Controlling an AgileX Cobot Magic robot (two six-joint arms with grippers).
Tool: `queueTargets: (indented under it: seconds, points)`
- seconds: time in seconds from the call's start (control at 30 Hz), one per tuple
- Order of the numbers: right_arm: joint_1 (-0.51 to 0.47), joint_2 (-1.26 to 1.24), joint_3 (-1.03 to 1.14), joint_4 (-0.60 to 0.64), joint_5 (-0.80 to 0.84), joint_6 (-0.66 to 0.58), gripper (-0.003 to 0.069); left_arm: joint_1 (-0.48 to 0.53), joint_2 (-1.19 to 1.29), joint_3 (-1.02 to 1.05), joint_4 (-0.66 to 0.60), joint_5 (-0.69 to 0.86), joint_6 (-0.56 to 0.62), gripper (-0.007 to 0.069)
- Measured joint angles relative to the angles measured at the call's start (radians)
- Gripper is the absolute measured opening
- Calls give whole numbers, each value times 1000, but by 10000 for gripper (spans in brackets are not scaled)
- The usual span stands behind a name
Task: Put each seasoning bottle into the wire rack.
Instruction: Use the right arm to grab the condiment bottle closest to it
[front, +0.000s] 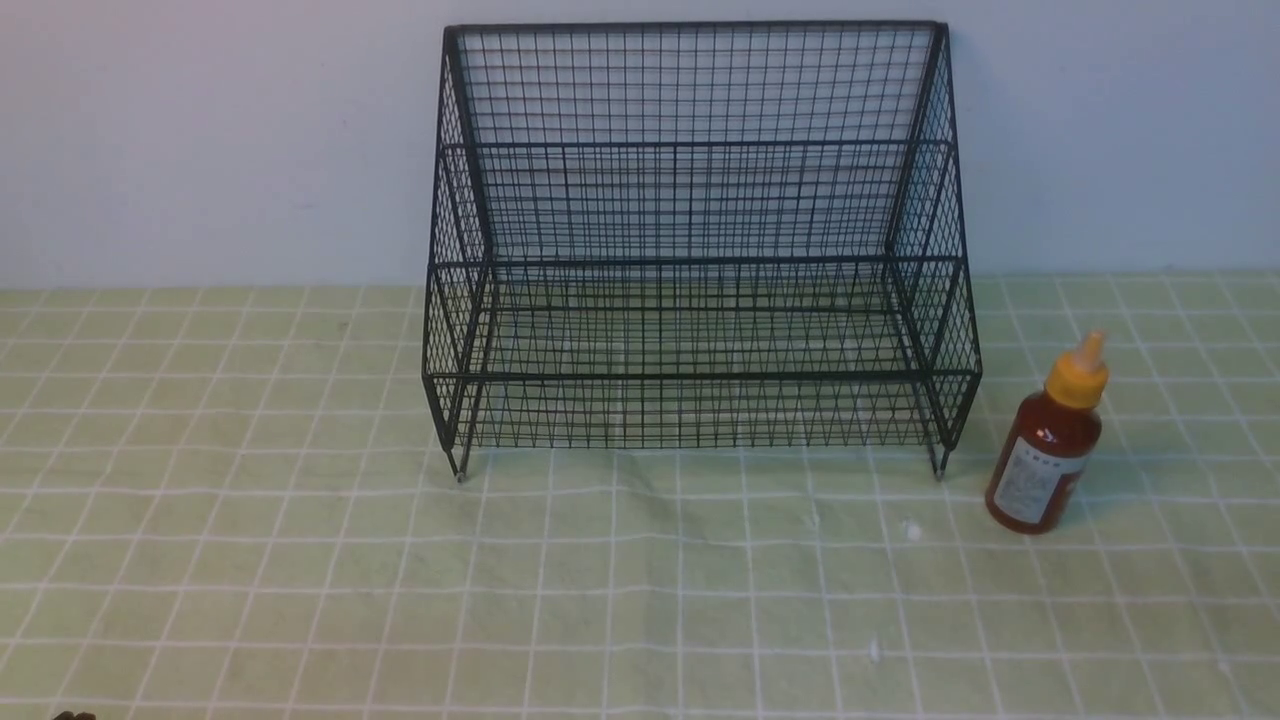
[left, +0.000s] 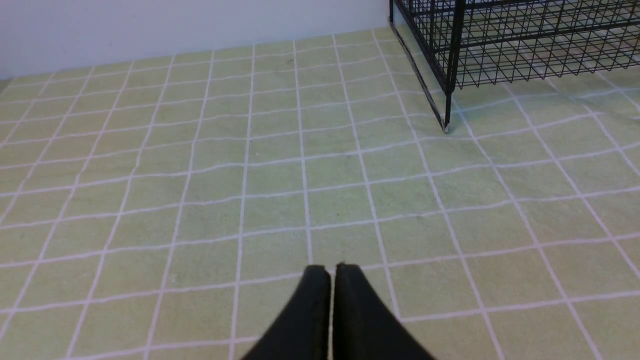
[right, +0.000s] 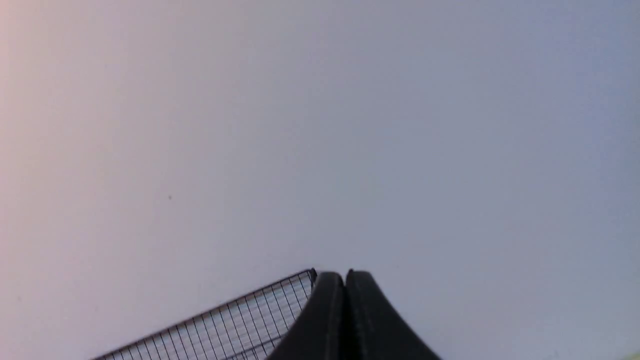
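Observation:
The black wire rack (front: 700, 250) stands at the back middle of the table against the wall, with nothing in it. One seasoning bottle (front: 1050, 450), reddish-brown with a yellow-orange nozzle cap and white label, stands upright on the cloth just right of the rack's front right leg. My left gripper (left: 331, 269) is shut and empty, low over the cloth, left of the rack's front left corner (left: 446, 100). My right gripper (right: 345, 274) is shut and empty, raised and facing the wall, with the rack's top corner (right: 280, 305) beside it. Neither arm shows in the front view.
A green cloth with a white grid (front: 300, 560) covers the table. A plain pale wall (front: 200, 140) rises behind the rack. A small dark bit (front: 72, 716) shows at the front view's bottom left edge.

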Motion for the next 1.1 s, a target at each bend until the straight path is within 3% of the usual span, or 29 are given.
queueTargets:
  seconds: [0.1, 0.27, 0.3, 0.37, 0.53, 0.7, 0.9, 0.93, 1.1]
  points:
    - [0, 0, -31, 14, 39, 32, -13, 0, 0, 0, 0, 0, 0, -7]
    - [0, 171, -347, -31, 529, 0, -13, 0, 0, 0, 0, 0, 0, -7]
    - [0, 199, -361, -34, 551, -5, -13, 0, 0, 0, 0, 0, 0, -7]
    - [0, 414, -560, -56, 851, -95, -13, 0, 0, 0, 0, 0, 0, -7]
    - [0, 822, -862, -42, 1211, -195, 5, 0, 0, 0, 0, 0, 0, -7]
    - [0, 1075, -1062, -35, 1330, -254, 74, 0, 0, 0, 0, 0, 0, -7]
    - [21, 1330, -1225, 18, 1348, -365, 274, 0, 0, 0, 0, 0, 0, -7]
    - [38, 1395, -1250, 18, 1347, -374, 349, 0, 0, 0, 0, 0, 0, -7]
    - [82, 1523, -1293, 10, 1305, -377, 507, 0, 0, 0, 0, 0, 0, -7]
